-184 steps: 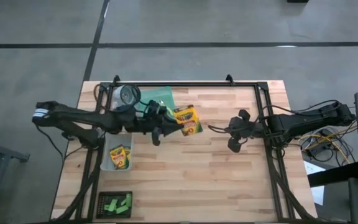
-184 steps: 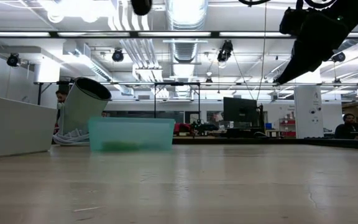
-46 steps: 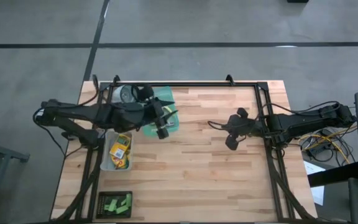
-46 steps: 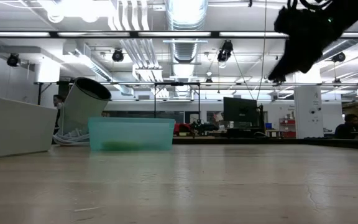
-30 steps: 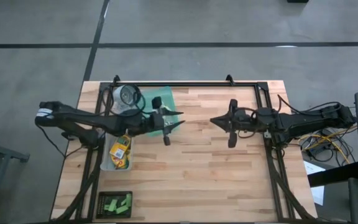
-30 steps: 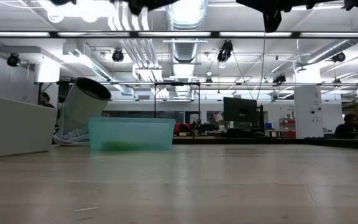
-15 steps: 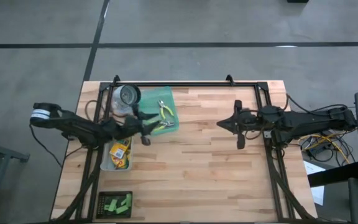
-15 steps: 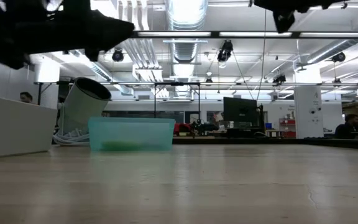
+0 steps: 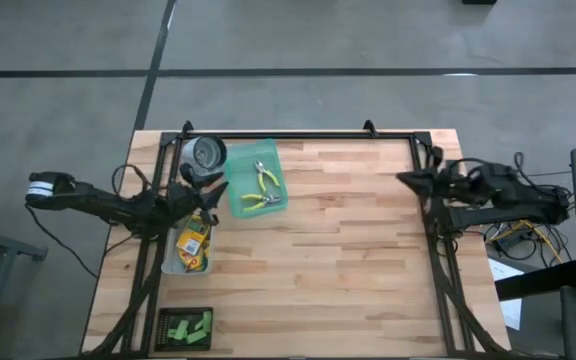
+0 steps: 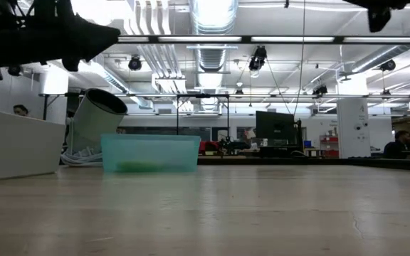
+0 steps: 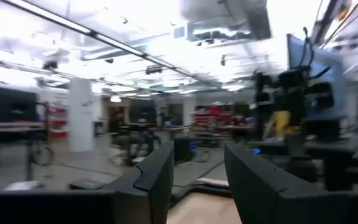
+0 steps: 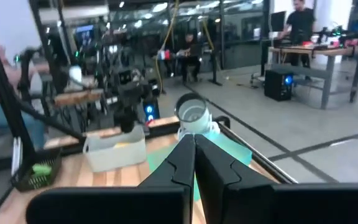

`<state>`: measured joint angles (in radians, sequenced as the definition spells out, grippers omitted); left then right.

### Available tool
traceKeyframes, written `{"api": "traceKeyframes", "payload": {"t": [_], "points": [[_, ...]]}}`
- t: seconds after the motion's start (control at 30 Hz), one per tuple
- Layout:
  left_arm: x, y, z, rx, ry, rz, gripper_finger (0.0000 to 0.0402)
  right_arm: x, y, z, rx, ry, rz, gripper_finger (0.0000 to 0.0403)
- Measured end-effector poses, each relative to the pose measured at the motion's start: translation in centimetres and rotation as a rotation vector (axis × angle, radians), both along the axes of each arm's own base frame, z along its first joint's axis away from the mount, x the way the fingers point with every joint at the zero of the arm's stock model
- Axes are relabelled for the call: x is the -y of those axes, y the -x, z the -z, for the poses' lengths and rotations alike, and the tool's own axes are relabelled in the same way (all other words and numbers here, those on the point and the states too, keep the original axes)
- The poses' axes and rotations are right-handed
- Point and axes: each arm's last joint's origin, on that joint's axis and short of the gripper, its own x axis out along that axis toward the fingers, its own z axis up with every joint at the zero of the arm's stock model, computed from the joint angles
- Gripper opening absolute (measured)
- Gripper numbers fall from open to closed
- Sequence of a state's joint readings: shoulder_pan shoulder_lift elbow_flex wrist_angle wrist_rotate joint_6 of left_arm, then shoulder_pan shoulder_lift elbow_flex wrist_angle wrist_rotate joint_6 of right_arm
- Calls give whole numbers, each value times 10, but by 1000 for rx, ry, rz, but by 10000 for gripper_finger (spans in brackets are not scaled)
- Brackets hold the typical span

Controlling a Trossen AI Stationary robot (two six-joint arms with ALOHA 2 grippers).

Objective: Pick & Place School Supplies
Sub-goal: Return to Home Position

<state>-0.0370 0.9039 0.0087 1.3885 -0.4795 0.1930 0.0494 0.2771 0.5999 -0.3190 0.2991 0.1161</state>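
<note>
Two pliers (image 9: 261, 177) lie on the teal tray (image 9: 238, 205) toward the table's left; the crayon boxes (image 9: 193, 245) sit in the clear bin (image 9: 169, 257) just beside it; green blocks (image 9: 186, 326) lie in a dark basket (image 9: 162, 318) at the table's corner; my left gripper (image 9: 201, 195) hangs by the bin's end nearest the tray, fingers (image 11: 157, 180) set apart, holding nothing; my right gripper (image 9: 411, 181) hovers by the table's right edge, fingers (image 12: 185, 165) pressed together, empty.

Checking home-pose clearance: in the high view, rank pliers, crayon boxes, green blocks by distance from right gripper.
From right gripper, at table's right edge:
1. Pliers, on teal tray.
2. Crayon boxes, in gray bin, left side.
3. Green blocks, black tray, lower-left corner.
</note>
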Motion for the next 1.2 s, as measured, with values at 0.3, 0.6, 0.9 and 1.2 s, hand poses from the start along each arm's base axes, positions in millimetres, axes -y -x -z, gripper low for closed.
{"api": "traceKeyframes", "payload": {"t": [0.3, 0.6, 0.9, 1.2], "points": [[-4, 9, -4, -63, -45, -201, 147, 5, 55, 21, 28, -150, 102, 8], [-5, 15, -4, -114, -54, -218, 147, 6, 56, 22, -76, -106, 136, 8], [-5, 25, -1, -150, -10, -187, 147, 8, 70, 17, -63, -92, 156, 8], [-5, 40, -2, -148, -12, -185, 147, 7, 67, 19, -61, -99, 156, 8]]}}
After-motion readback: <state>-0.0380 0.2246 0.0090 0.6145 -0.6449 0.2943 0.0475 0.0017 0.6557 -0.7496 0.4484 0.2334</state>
